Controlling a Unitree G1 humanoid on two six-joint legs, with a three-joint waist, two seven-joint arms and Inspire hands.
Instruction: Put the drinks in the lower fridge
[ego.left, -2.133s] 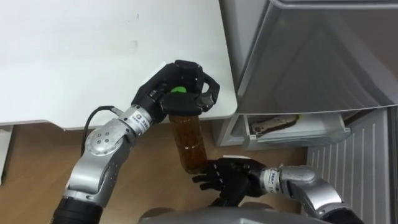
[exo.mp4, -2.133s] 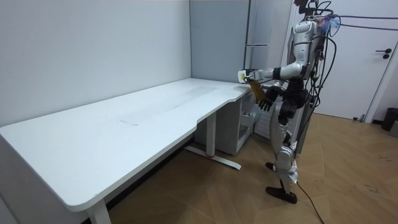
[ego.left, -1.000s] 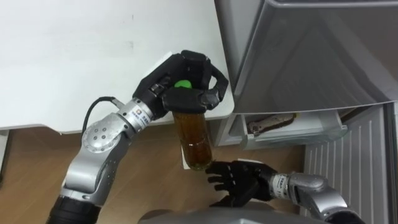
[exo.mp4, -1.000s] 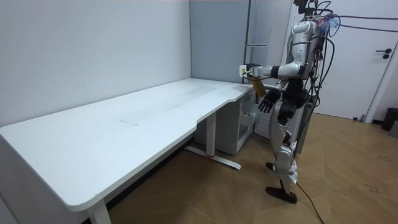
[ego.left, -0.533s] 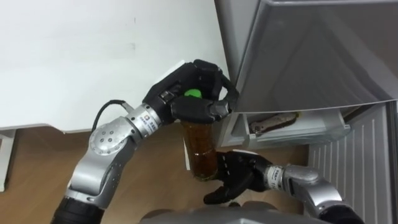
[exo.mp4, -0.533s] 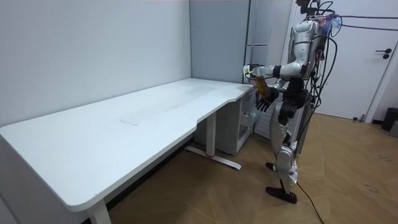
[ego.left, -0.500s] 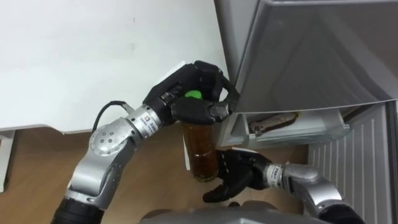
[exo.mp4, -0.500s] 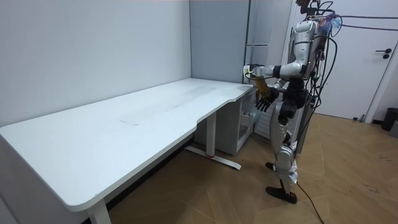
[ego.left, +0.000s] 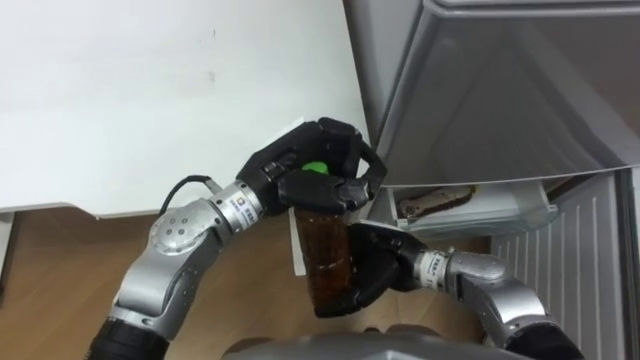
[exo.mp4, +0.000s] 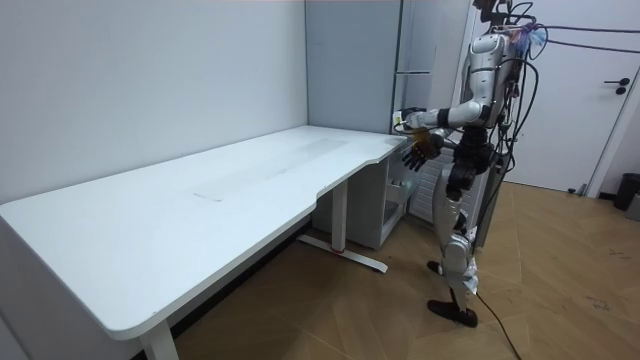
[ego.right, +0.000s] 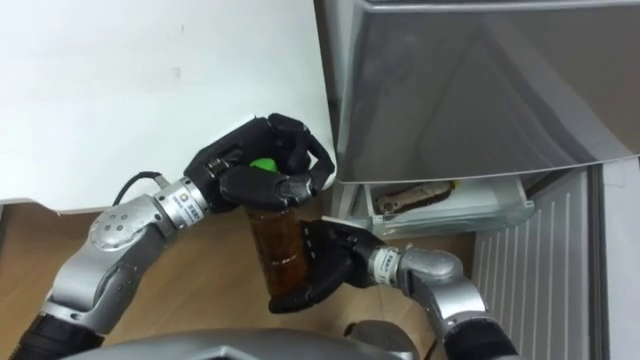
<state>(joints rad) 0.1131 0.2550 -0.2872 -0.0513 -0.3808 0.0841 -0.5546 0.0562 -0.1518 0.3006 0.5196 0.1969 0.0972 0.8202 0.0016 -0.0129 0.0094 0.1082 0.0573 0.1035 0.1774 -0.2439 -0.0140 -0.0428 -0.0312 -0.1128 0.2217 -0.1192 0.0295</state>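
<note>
Amber drink in a clear bottle (ego.left: 322, 245) with a green cap (ego.left: 315, 168): that's what I'm carrying. It hangs near enough upright in the air, just off the corner of the white worktop (ego.left: 150, 90). It is above the wooden floor (ego.left: 60, 250) and touches neither.

My left hand (ego.left: 280, 165) has it from above. The fingers and thumb are curled tight round the neck and cap, with a spot of green showing between them.

My right hand (ego.left: 378, 262) comes in from the lower right and sits against the bottle's lower half. The thumb reaches across at the base and the fingers are open up behind the side, not yet closed. So both hands are on it.

Just to the right I've got the silver fridge (ego.left: 500, 90). Under its big grey panel the lower part stands open. There I can see a white shelf tray (ego.left: 480, 212) with a brownish packet (ego.left: 435, 198) lying in it. The bottle is beside that opening, not inside.

In the room view I'm standing upright at the worktop's far end, both arms raised in front of my chest.
</note>
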